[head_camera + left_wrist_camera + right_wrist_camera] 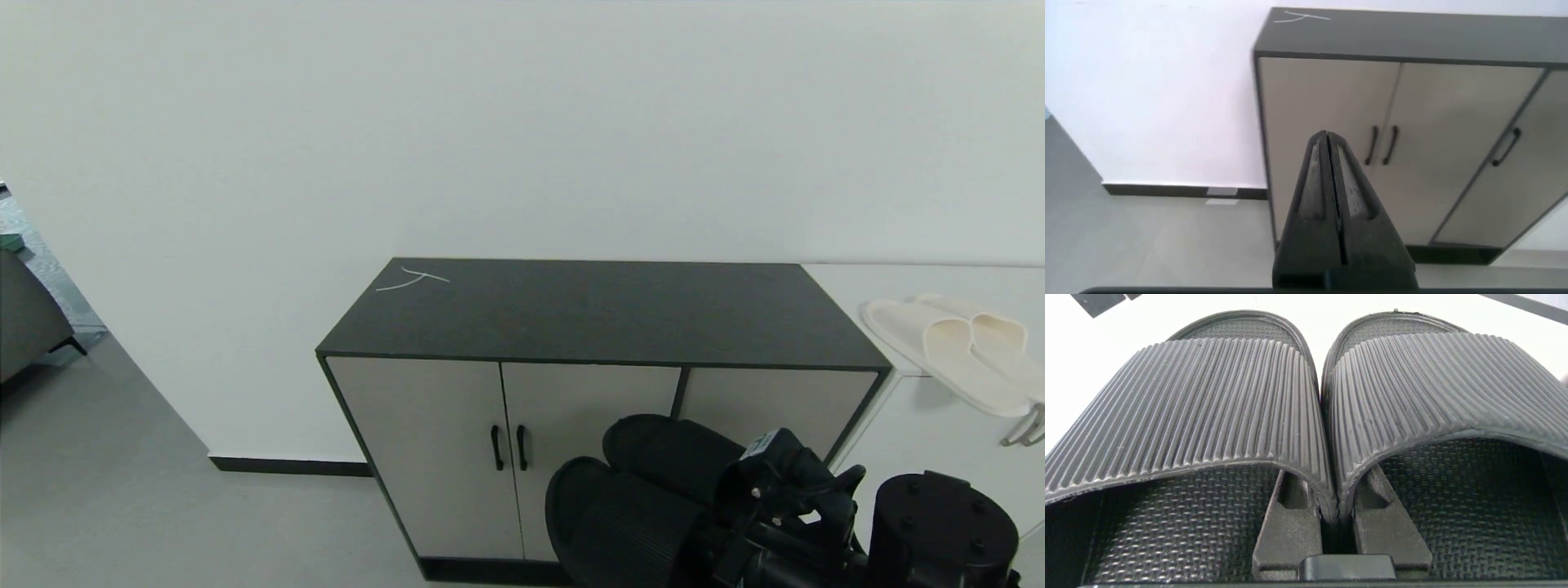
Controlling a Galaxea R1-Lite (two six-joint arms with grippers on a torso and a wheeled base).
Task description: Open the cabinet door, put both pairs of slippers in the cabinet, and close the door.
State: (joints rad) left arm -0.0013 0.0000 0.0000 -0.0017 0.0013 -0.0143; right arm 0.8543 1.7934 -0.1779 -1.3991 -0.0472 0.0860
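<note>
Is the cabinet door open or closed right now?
Closed. The cabinet doors sit flush with the frame, their black handles side by side, and nothing of the inside shows.

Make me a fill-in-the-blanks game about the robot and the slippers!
1. All the doors of the cabinet are ____.
2. The right gripper holds ____ black slippers.
3. The white slippers lie to the ____ of the cabinet.
4. The jaws of the left gripper are ____ and hold nothing.

Missing words: closed; two; right; shut.
</note>
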